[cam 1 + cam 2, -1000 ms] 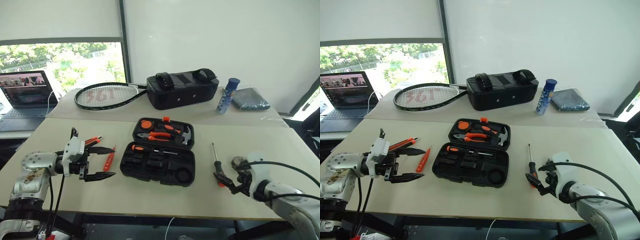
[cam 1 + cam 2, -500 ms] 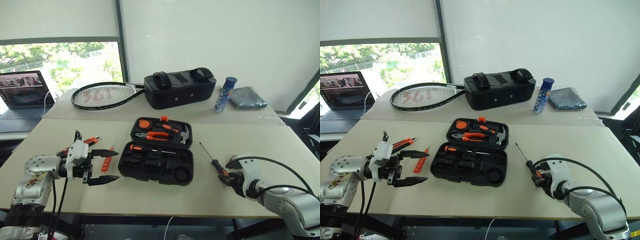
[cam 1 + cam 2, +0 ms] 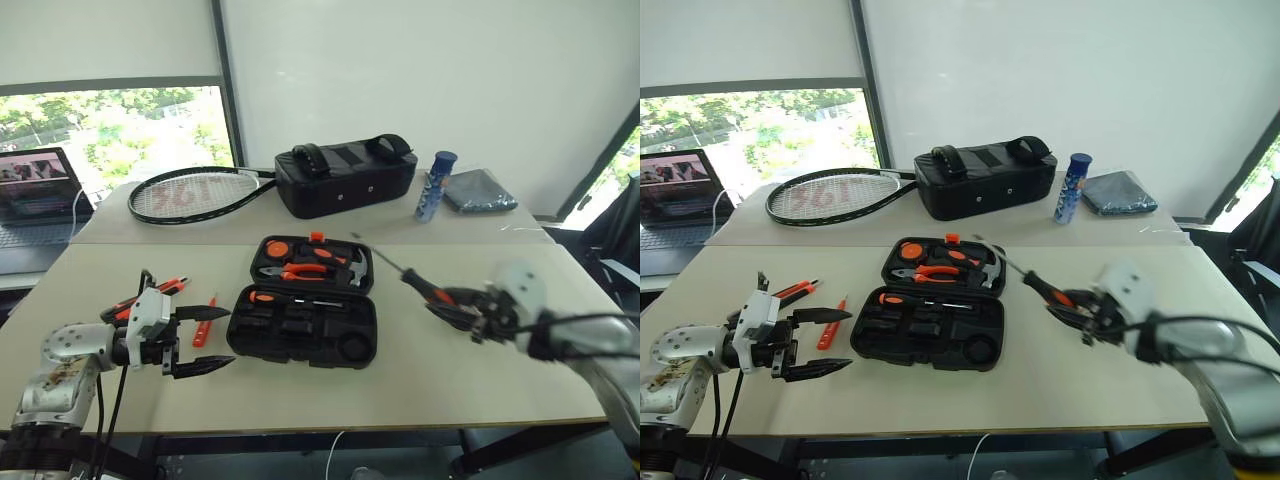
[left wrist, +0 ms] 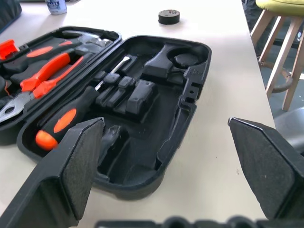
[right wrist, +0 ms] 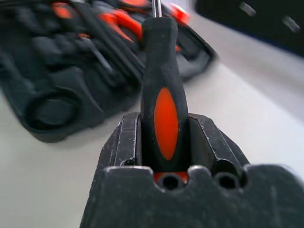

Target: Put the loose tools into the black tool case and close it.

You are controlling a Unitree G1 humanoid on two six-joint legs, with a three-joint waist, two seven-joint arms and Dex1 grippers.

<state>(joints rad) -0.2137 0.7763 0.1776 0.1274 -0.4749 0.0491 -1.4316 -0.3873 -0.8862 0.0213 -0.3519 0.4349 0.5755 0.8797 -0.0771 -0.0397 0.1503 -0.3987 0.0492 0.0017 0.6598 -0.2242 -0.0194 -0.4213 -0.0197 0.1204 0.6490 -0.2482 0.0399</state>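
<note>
Tool case (image 3: 300,320) is lying open at the table's (image 3: 440,370) centre, with pliers (image 3: 298,270) and a hammer (image 3: 352,270) sitting in its lid. Right gripper (image 3: 452,312), hovering at the case's three o'clock, is clamping a screwdriver (image 3: 418,285) by the handle, shaft pointing toward ten o'clock. Left gripper (image 3: 207,340), at nine o'clock, is holding its fingers wide apart and empty. Tester screwdriver (image 3: 201,325) and utility knife (image 3: 150,295) are lying near it.

White wall (image 3: 420,70), sunlit window (image 3: 110,130)
</note>
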